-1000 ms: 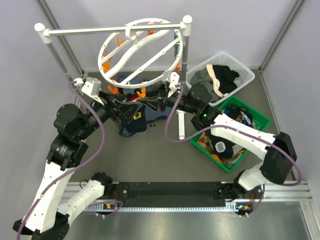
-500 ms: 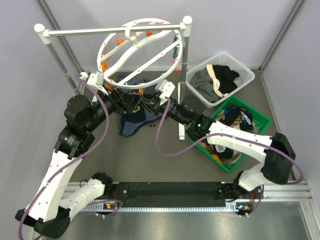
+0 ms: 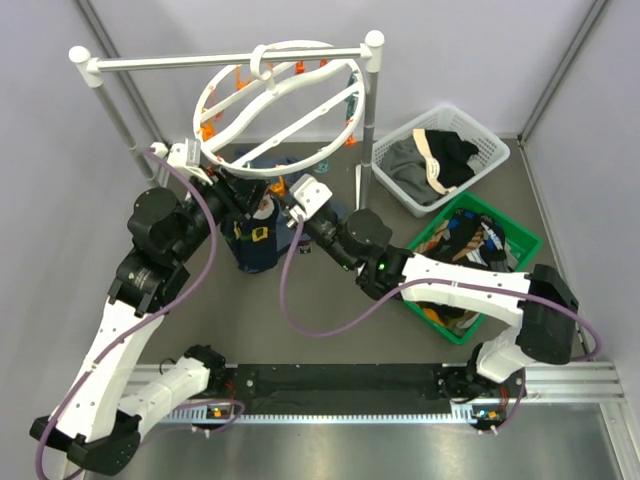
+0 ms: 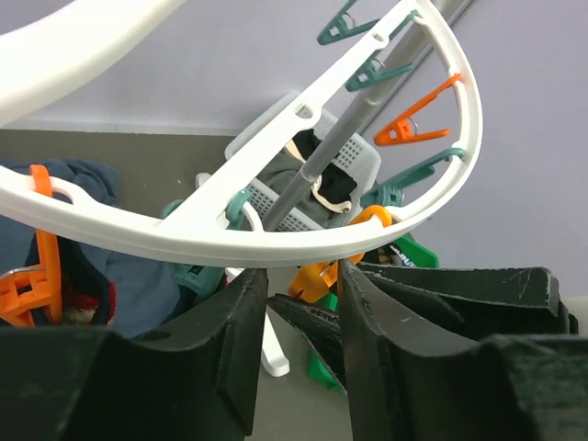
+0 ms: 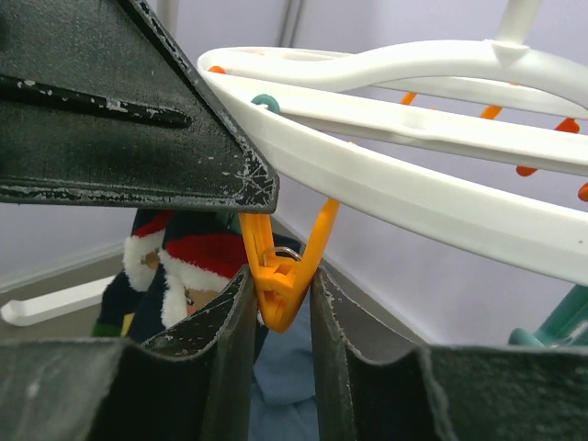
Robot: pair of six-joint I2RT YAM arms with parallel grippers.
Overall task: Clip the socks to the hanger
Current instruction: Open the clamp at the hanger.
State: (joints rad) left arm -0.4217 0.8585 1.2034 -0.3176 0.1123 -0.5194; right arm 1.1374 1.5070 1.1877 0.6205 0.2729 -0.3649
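Table (image 3: 330, 330) of grey colour carries all things in the top view. At its far side stands a white rack (image 3: 230, 62), and the hanger (image 4: 276, 243) hangs tilted from the bar of the rack by its centre hook. Left arm (image 3: 150, 250) and right arm (image 3: 460, 285) both reach up to the near rim of the hanger, and their heads come very near to each other there. On the right stands a white basket (image 3: 492, 150) with bigger clothes. Nearer to the arms is a green bin (image 3: 527, 240), where more socks (image 3: 465, 238) lie in a heap. Under the hanger a blue garment (image 3: 255, 258) lies on the table.

One sock (image 5: 179, 262), dark with a red and white figure, hangs just below the near rim, over the garment and beside the grippers. What holds it up I cannot tell.

The right gripper (image 5: 280, 276) is closed on an orange clip (image 5: 283, 299) that hangs from the rim, and both fingers press the lower part of the clip. The left gripper (image 4: 303, 276) is just under the rim, with its fingertips very close to the white plastic. Its jaws stand a small way apart and orange plastic shows in the gap, but whether they pinch something I cannot tell. Teal and orange clips (image 4: 418, 129) hang along the far rim.
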